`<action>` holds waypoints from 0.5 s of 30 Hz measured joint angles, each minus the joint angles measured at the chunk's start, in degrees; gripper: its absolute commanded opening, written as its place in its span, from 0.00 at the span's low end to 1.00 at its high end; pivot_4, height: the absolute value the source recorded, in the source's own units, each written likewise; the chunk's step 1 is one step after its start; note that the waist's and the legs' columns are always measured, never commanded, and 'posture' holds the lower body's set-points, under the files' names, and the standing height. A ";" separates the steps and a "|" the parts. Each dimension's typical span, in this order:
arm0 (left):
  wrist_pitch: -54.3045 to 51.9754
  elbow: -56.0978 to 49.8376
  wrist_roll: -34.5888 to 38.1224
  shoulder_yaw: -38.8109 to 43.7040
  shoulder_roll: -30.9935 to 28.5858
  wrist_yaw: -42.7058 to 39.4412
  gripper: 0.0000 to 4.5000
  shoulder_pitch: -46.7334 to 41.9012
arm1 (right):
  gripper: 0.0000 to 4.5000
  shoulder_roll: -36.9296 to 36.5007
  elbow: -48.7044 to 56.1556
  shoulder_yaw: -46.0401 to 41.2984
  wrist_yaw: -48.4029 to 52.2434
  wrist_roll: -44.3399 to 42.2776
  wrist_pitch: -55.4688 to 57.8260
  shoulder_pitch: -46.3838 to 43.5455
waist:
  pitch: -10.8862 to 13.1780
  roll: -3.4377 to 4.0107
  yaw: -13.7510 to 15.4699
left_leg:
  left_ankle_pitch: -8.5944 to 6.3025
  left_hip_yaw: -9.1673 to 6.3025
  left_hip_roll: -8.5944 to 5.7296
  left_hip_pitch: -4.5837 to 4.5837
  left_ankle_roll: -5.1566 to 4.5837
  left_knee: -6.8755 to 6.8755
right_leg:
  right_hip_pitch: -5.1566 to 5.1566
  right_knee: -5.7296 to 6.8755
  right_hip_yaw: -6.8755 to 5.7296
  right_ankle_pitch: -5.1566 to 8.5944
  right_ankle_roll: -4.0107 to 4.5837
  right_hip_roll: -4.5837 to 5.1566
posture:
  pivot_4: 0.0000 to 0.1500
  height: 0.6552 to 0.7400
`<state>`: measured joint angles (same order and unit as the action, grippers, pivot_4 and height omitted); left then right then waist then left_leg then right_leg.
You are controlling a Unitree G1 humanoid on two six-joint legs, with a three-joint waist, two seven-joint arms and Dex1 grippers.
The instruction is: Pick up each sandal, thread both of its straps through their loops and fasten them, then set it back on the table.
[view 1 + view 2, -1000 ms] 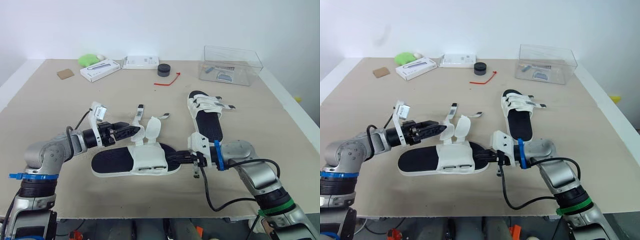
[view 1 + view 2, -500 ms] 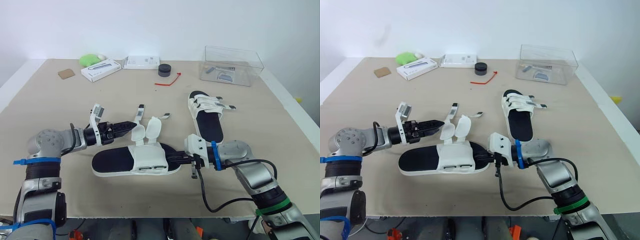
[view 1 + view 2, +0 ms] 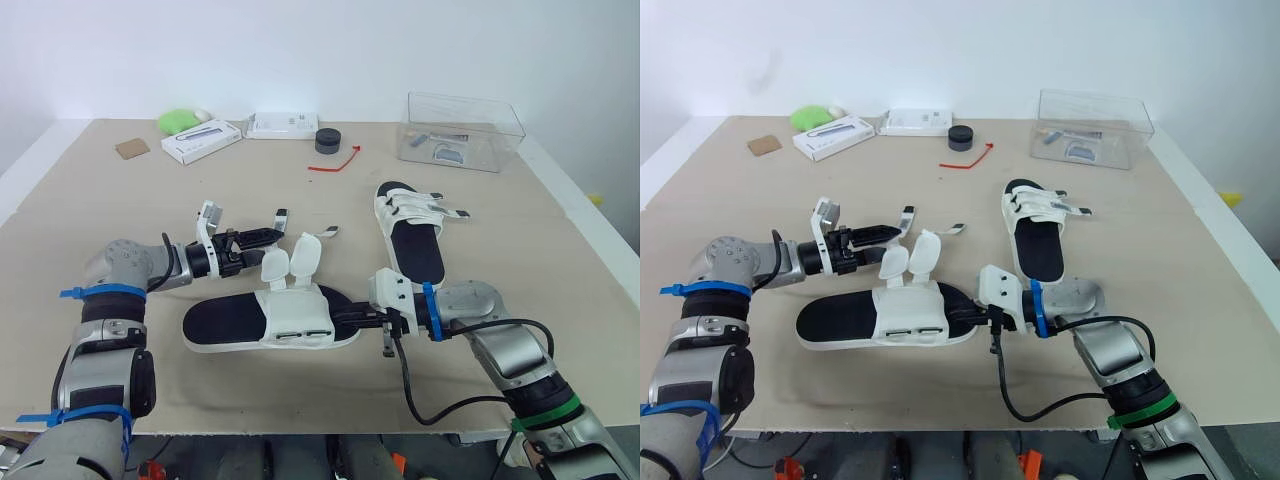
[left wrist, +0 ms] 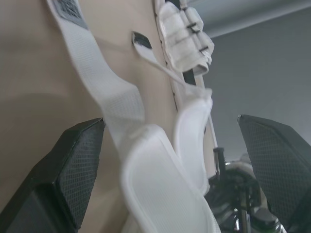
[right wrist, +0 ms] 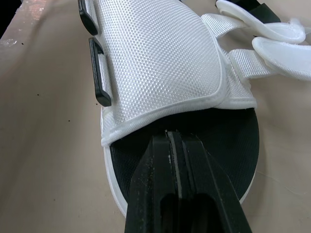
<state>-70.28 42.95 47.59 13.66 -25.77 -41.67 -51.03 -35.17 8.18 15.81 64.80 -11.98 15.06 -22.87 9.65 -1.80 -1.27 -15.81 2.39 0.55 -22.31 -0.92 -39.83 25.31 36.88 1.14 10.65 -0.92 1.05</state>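
The left gripper [image 3: 262, 246] has its fingers wide apart, with a loose white strap [image 4: 104, 92] between them, not squeezed. The strap belongs to the open sandal [image 3: 225, 325], lying flat on the table [image 3: 100, 200] near the middle, toward 6 o'clock. At the sandal's 3 o'clock end, the right gripper [image 3: 345, 318] has its fingers together on the black sole. This looks like the threading step. Next, the left fingers probably need to close on the strap. The other sandal [image 3: 415, 245], at 2 o'clock, looks done.

The right jaws' tips show on top of the unfastened sandal [image 5: 160, 63]; between the left jaws, its strap [image 4: 97, 77] runs past the picture's edge.
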 measured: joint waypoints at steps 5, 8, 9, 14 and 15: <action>1.74 5.03 -3.53 -1.46 0.55 -3.77 1.00 -2.37 | 0.01 -0.06 0.10 0.00 -0.14 0.07 -0.01 0.04 | 0.01 -0.01 0.05 | 0.00 -0.01 -0.03 -0.02 0.00 0.00 | 0.00 0.00 -0.01 0.00 -0.01 0.02 | 1.00 1.00; 2.95 7.16 -5.50 -2.26 2.30 -7.05 1.00 -4.45 | 0.01 -0.22 0.34 -0.02 -0.37 0.34 -0.02 0.19 | 0.02 -0.03 0.09 | 0.00 -0.03 -0.05 -0.04 0.00 -0.01 | 0.00 0.00 -0.02 0.02 -0.02 0.04 | 1.00 1.00; 2.97 7.39 -5.85 -2.51 2.41 -7.65 1.00 -4.85 | 0.01 -0.23 0.44 -0.02 -0.40 0.37 -0.02 0.19 | 0.02 -0.03 0.08 | 0.00 -0.02 -0.05 -0.04 0.00 -0.01 | 0.00 0.00 -0.02 0.02 -0.03 0.04 | 1.00 1.00; 3.74 9.61 -7.49 -2.61 2.87 -10.64 1.00 -7.02 | 0.01 -0.28 0.50 -0.02 -0.52 0.48 -0.03 0.25 | 0.02 -0.04 0.04 | 0.00 -0.03 -0.04 -0.04 -0.01 0.00 | 0.01 0.00 -0.01 0.02 -0.04 0.03 | 1.00 1.00; 4.41 10.95 -7.96 -2.45 2.98 -11.10 1.00 -7.66 | 0.01 -0.29 0.50 -0.02 -0.60 0.49 -0.03 0.26 | 0.03 -0.04 0.04 | 0.00 -0.04 -0.04 -0.04 -0.01 -0.01 | 0.01 0.00 -0.02 0.02 -0.04 0.02 | 1.00 1.00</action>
<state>-65.87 53.90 39.63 11.21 -22.79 -52.77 -58.69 -35.47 8.68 15.79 64.20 -11.49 15.03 -22.61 9.67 -1.84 -1.23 -15.81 2.35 0.51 -22.35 -0.92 -39.84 25.32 36.88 1.11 10.68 -0.95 1.07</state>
